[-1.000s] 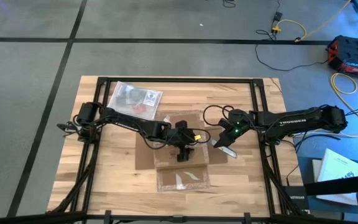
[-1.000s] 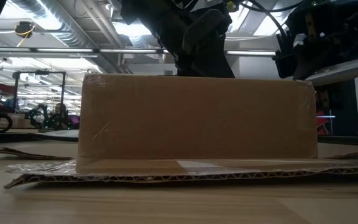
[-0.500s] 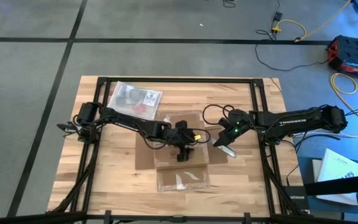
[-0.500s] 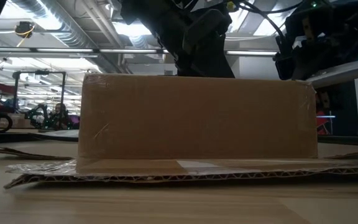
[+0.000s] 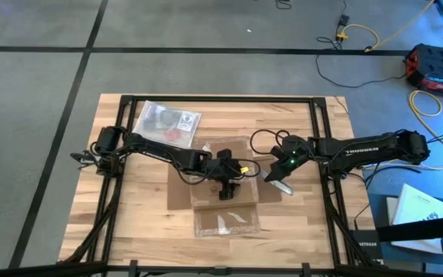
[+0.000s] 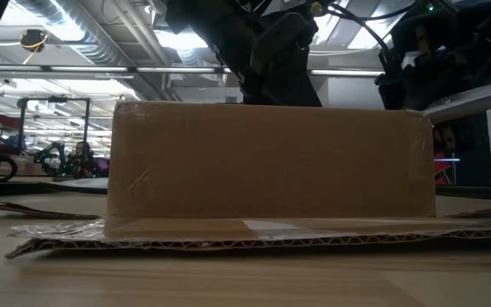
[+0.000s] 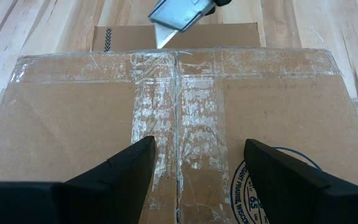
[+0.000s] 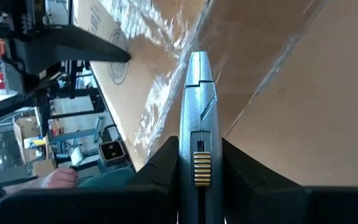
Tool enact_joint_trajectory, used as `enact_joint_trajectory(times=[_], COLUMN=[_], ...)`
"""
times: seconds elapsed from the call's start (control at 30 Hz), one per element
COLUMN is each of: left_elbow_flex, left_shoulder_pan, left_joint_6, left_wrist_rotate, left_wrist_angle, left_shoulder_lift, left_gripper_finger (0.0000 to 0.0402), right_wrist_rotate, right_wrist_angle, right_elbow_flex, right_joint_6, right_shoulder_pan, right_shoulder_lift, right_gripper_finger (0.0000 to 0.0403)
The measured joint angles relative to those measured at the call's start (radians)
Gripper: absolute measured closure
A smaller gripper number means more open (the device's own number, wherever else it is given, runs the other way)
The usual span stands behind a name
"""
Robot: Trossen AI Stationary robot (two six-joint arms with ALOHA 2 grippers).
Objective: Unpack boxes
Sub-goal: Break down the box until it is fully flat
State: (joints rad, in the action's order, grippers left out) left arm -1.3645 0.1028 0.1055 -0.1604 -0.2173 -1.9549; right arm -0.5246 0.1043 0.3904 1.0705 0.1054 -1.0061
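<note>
The shallow brown cardboard box [image 5: 223,185] sits near the middle of the bench [image 5: 129,231], its outer flaps splayed flat on the wood and its top seam sealed with a cross of shiny clear tape [image 7: 178,118]. It looks stiff along its folded edges but likely gives in the middle of the top panels, and it appears light enough to slide if pushed sideways; the tape is slick, so a claw pressing there may skid. The left claw [image 7: 194,163] hovers over the box top with its fingers spread apart on either side of the taped seam, holding nothing; pressing down there would probably steady the box. The right claw [image 8: 194,163] is clamped on a silver utility knife [image 8: 196,112], whose blade [image 7: 166,34] points at the far edge of the box where the centre tape wraps over. The best place to work is judged to be along that seam, cutting shallow so whatever lies inside stays unmarked, then lifting the top flaps by their free edges. A clear plastic bag [image 5: 168,121] lies apart toward the bench's far left corner.
</note>
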Motion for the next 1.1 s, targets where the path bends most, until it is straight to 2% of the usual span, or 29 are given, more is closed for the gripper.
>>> enact_joint_trajectory(times=[0.83,1.1], left_elbow_flex=[0.0,0.0], left_shoulder_pan=[0.0,0.0], left_joint_6=[0.0,0.0], left_wrist_rotate=[0.0,0.0], left_wrist_angle=[0.0,-0.002], left_shoulder_lift=[0.0,0.0], left_gripper_finger=[0.0163,0.0163], right_wrist_rotate=[-0.007,-0.068], right_wrist_angle=[-0.025,-0.119], right_elbow_flex=[0.0,0.001], right_joint_6=[0.002,0.026], right_shoulder_pan=[0.0,0.0], right_shoulder_lift=[-0.001,-0.102], right_gripper_finger=[0.0345,0.0345])
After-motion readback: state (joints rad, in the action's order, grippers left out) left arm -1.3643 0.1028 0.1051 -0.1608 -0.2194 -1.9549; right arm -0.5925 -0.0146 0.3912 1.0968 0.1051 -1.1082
